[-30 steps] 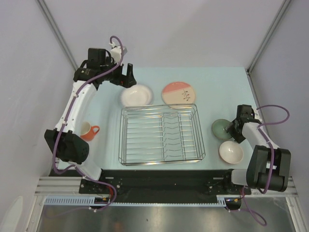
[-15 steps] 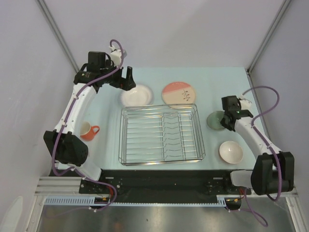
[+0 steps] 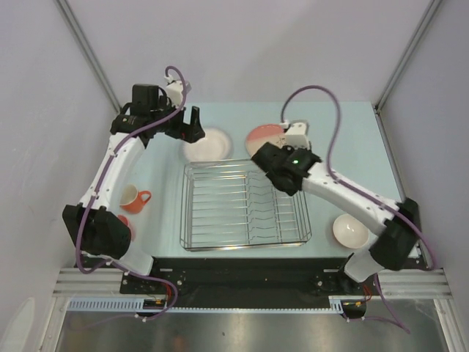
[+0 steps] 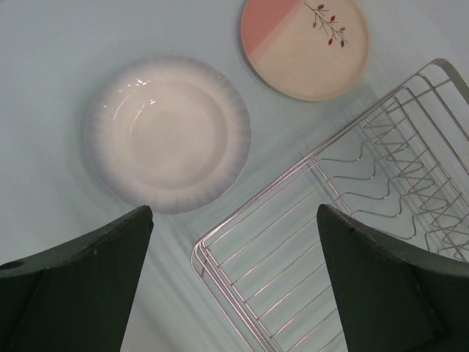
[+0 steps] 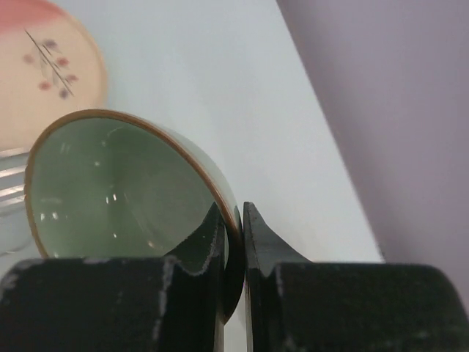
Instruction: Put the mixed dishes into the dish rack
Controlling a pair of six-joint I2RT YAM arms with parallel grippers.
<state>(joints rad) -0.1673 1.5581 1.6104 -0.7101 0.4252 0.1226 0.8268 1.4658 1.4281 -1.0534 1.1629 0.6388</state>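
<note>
blue table [image 3: 352, 125], grey walls [image 3: 256, 44] (right gripper [image 5: 233, 214] tight on green bowl [image 5: 110, 183], left gripper [image 4: 233, 216] wide)

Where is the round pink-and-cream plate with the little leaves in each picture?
Top external: pink-and-cream leaf-marked plate at the far side, just behind the chrome wire dish rack, partly under the right arm.
Left wrist: top right.
Right wrist: top left corner, blurred.
Shared landmark: the rack, beside the plate in top and left wrist views.

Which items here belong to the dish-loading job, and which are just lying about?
Job: dish rack, white shallow bowl, pink-and-cream plate, sage green bowl pinched in the right fingers, orange-outside bowl, orange mug.
Just there: the table, the purple cables.
</note>
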